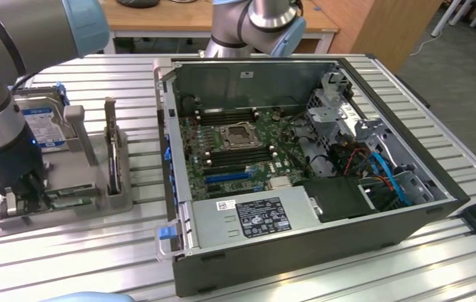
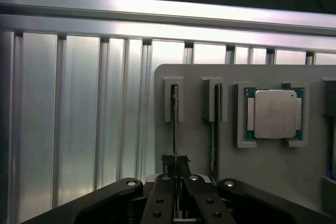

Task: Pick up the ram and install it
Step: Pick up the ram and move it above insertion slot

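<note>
The claw [image 1: 29, 189] [image 2: 177, 183] stands low over the grey holder [image 1: 61, 219] [image 2: 195, 142] at the exterior view's left, on the slatted metal surface [image 1: 95, 264]. Its fingers are drawn narrow and pinch the ram [image 2: 175, 129] by its thin edge. The ram sits upright in its slot of the holder. A second stick [image 2: 215, 129] stands just beside it, untouched, and a processor chip [image 2: 275, 114] lies in the next pocket. The open computer case [image 1: 305, 242] is near, at the exterior view's right, with its motherboard [image 1: 238, 151] uncovered.
</note>
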Motion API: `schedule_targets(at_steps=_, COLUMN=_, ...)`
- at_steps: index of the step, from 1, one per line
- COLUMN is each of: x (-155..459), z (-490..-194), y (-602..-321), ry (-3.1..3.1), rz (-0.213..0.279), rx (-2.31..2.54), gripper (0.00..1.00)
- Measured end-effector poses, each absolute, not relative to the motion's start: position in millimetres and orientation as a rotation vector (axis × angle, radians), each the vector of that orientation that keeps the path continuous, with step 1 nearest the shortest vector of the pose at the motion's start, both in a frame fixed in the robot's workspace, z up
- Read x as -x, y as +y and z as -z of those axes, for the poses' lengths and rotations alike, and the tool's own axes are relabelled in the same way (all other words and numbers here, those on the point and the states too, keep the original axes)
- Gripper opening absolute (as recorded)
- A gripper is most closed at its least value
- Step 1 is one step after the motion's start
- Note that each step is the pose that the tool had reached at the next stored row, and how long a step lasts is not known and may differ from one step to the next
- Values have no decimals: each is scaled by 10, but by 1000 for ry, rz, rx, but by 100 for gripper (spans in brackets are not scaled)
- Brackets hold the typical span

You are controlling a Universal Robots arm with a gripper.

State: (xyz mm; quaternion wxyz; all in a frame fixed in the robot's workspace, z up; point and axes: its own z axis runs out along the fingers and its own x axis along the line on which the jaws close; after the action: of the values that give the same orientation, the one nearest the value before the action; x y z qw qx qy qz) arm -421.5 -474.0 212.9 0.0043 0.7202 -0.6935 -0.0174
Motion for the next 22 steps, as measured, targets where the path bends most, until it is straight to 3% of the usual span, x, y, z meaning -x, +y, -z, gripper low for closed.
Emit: schedule_targets(at_steps=22, x=4216, z=-2997, y=-4743, ry=-2184, rz=82, rx=-2269, gripper=12)
